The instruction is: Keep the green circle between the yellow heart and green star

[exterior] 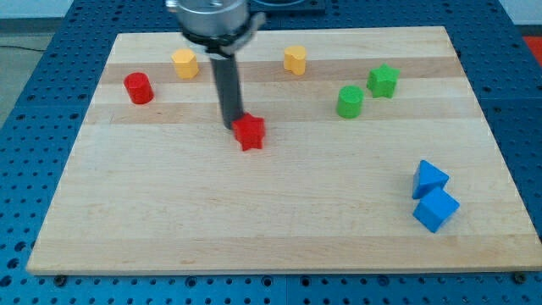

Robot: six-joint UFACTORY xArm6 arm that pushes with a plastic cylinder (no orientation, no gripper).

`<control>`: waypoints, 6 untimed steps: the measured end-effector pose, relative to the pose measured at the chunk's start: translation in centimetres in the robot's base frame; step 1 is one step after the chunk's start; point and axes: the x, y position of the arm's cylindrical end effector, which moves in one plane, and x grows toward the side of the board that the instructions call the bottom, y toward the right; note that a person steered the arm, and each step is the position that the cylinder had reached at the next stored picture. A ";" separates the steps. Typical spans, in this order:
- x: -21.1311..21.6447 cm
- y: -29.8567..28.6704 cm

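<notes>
In the camera view a pale wooden board (271,229) lies on a blue perforated table (42,127). The arm comes down from the view's top, and its dark rod (229,89) stands upright over the board's upper middle. My tip (233,126) rests at the upper left edge of the red star (250,133), touching it or very nearly so. The rod has no jaws and holds nothing; it only presses against things.

The green circle (350,101) sits in the board's upper right part. The green star (383,81) is just beside it, up and to the view's right, with a thin gap or light contact between them; I cannot tell which. The yellow heart (295,60) stands near the view's top, up and to the left of the green circle, a clear stretch of bare wood between them. So the green circle lies roughly between the two, a little below the line joining them and much nearer the star. My tip is well apart from all three, off to their left.

A second yellow block (185,63), its shape hard to make out, stands at the upper left, with a red cylinder (138,88) below and left of it. Two blue blocks lie touching at the lower right: the upper blue block (429,179) and the lower blue cube (436,210)
</notes>
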 end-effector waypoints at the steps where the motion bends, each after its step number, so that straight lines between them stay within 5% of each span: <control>1: 3.0 -2.2; 4: 4.4 11.0; 6: -3.5 16.0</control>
